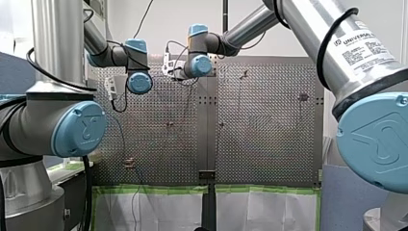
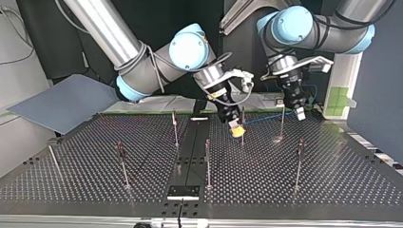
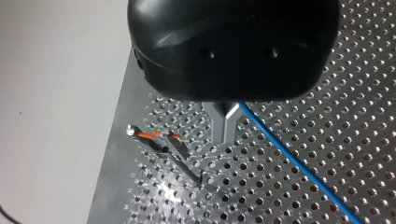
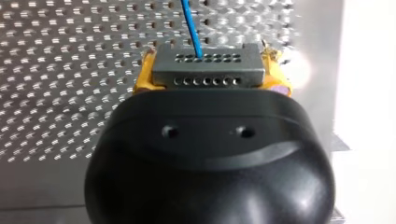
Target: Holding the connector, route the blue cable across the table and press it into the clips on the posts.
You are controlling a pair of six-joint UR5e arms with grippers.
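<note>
Right gripper [image 2: 236, 128]: yellow pads closed firmly on the grey connector [image 4: 207, 65], held above the table [image 2: 332, 171] just beside a far centre post [image 2: 243, 137]. The blue cable [image 4: 189, 23] leaves the connector and runs toward the top view's right, to the left gripper [image 3: 225, 133]. Its metal fingers are drawn together; whether they pinch the cable cannot be told.

Overhead light, probably; glare spots on the table [image 2: 274, 140].
</note>
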